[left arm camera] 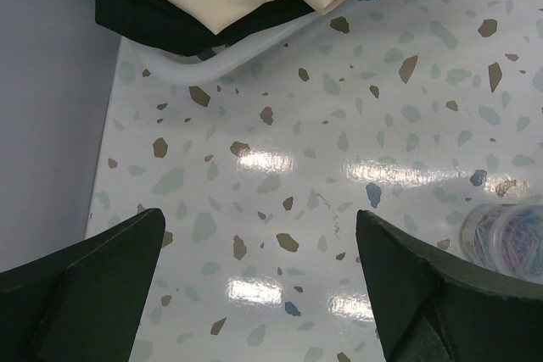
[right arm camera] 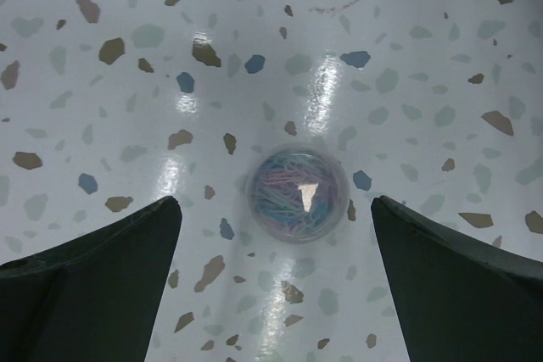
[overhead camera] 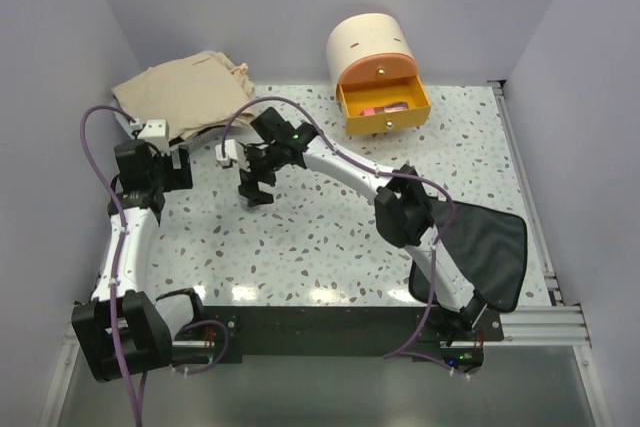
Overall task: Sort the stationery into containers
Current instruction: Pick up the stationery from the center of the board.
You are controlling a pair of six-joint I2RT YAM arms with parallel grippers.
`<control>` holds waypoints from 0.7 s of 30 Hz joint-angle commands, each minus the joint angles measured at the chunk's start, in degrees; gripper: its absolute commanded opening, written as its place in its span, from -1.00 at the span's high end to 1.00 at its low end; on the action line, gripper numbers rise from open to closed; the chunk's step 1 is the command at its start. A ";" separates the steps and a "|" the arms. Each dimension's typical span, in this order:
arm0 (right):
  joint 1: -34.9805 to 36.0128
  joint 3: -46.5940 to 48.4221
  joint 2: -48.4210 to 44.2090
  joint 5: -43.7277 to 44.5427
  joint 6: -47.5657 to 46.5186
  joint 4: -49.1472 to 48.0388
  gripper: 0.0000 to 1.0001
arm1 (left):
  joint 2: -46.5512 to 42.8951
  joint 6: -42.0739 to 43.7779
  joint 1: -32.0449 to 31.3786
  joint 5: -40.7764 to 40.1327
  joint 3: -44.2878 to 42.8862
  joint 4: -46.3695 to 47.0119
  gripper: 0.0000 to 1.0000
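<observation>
Over on the left-middle of the speckled terrazzo tabletop (overhead camera: 330,237), the right gripper (right arm camera: 276,203) hangs straight over a small clear round plastic pot full of pastel paper clips (right arm camera: 297,194). Its jaws are spread wide and the pot sits on the table below the tips of the two dark fingers (right arm camera: 93,286), a bit off-centre and not touching either one as far as I can see. From the overhead cam the pot itself is hidden under that gripper. The left gripper (left arm camera: 261,218) is wide open too with nothing in it, hovering just left of the pot, near the left wall (left arm camera: 42,82); its wrist cam catches the pot at the right edge. Far left there's a crumpled cream cloth bag (overhead camera: 185,92). At the far side sits the cream cylindrical box (overhead camera: 365,42) with its orange drawer (overhead camera: 388,123) pulled out and something pink (overhead camera: 385,105) inside. The flat black fabric pouch (overhead camera: 492,252) lies near right, partly behind the right arm.
</observation>
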State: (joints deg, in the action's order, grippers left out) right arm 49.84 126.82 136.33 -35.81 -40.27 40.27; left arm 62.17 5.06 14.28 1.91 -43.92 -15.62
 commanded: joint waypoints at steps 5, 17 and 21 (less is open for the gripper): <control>-0.10 -1.75 1.83 3.64 -0.86 -8.01 -0.98 | -1.44 -0.31 0.48 0.37 -0.46 0.59 -1.00; -0.10 -4.83 3.24 3.56 0.28 -11.44 -0.98 | -0.03 -0.40 0.48 1.08 -0.46 0.68 -1.00; -0.10 -4.48 4.03 3.29 0.98 -12.06 -0.93 | 0.40 -0.31 0.48 1.25 -0.55 0.68 -1.00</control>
State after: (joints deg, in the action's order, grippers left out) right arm 49.76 122.30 139.85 -32.21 -40.27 31.20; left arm 62.13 5.08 14.28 2.33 -43.92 -15.64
